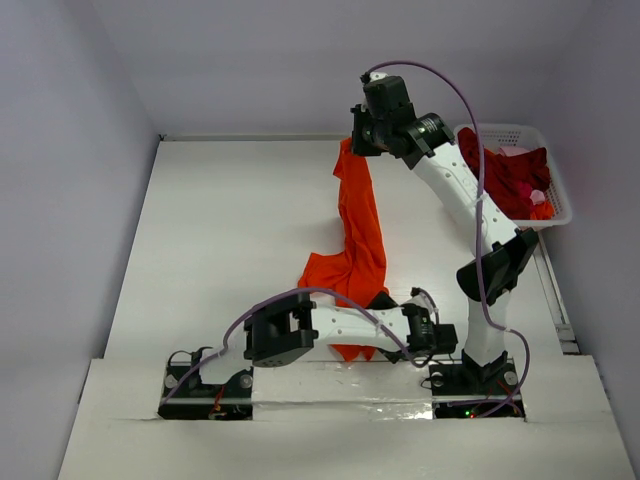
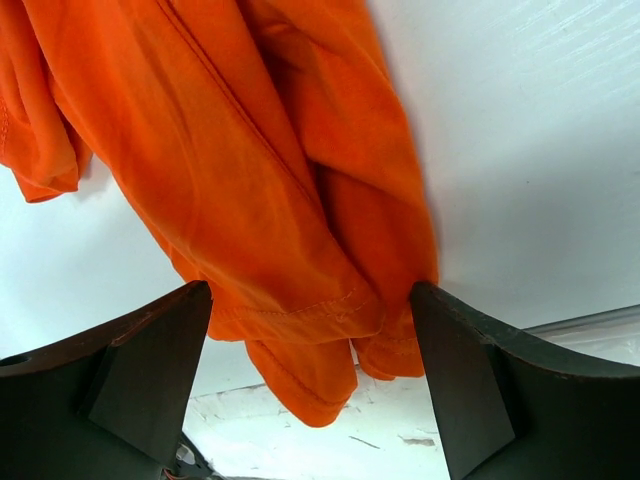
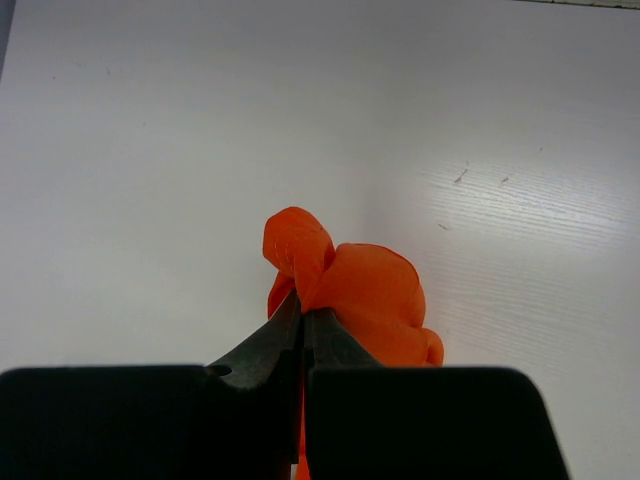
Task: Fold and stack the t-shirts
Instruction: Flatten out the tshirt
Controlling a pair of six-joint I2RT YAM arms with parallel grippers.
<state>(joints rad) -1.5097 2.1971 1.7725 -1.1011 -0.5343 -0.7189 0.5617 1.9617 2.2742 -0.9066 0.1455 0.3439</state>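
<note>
- My left claw, low by the near edge of the white worktop: released, jaws spread wide.
- Between its fingers hangs the stitched bottom hem of the bright orange cloth t-shirt. The fingers stand either side of the hem, and nothing is pinched.
- From above, the shirt's lower end lies bunched on the worktop just behind my left arm.
- Mid-worktop: the shirt rises as a long, narrow, twisted strip toward the far side.
- My right claw, raised over the far part of the worktop: clenched, jaws together, a small crumpled knot of orange cloth gripped at the tips. The shirt hangs from it.
- Far right corner: white plastic lattice basket with dark red shirts heaped inside, well apart from the orange one.
</note>
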